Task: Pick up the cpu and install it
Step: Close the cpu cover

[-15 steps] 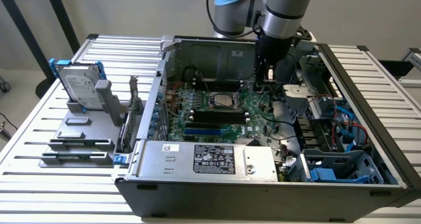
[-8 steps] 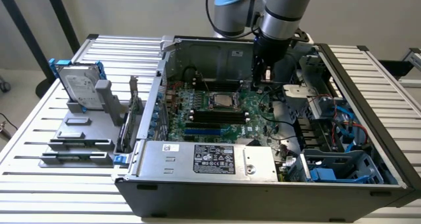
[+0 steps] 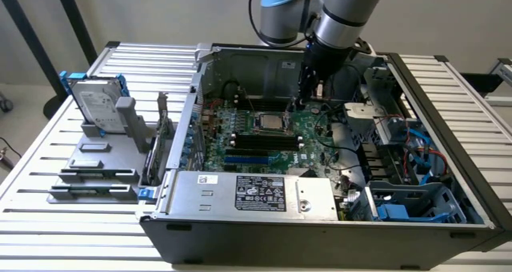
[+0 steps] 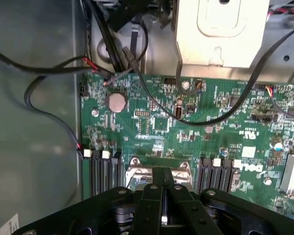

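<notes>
At board point(image 3: 312, 147) centre inside case point(image 3: 320, 239), find cpu point(image 3: 268, 121) lying seated in socket point(image 3: 249, 122); judge picking and placing done. See gripper point(image 4: 162, 178) hovering close over socket, fingers point(image 4: 154, 196) nearly together, holding nothing visible. Cannot confirm latching from these views.

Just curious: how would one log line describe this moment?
arm: inside PC case | claw: over motherboard, near socket

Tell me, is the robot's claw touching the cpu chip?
Cannot tell. In the exterior view the gripper hangs close beside the cpu, but neither contact nor a gap is plain.
</notes>
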`<state>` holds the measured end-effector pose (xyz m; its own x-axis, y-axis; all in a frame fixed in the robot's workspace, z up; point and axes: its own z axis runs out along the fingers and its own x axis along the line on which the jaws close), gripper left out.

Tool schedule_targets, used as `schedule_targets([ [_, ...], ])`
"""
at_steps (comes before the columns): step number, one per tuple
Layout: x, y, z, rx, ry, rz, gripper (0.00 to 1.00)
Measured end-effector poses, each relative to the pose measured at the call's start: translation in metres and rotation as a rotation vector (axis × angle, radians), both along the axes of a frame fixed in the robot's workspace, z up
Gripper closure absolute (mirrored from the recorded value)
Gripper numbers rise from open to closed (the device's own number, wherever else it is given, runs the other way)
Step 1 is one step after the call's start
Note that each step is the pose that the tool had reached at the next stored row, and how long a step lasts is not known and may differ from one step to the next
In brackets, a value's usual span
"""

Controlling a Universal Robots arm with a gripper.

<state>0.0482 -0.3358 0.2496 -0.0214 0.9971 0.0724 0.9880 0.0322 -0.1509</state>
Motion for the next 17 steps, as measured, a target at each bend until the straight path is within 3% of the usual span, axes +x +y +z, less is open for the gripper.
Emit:
schedule_targets([
  [3,-0.003,0.0000,-0.0001,0.0001,0.0300,0.003,0.89],
  [17,-0.012,0.0000,-0.0018,-0.0004,0.1274,0.037,0.89],
])
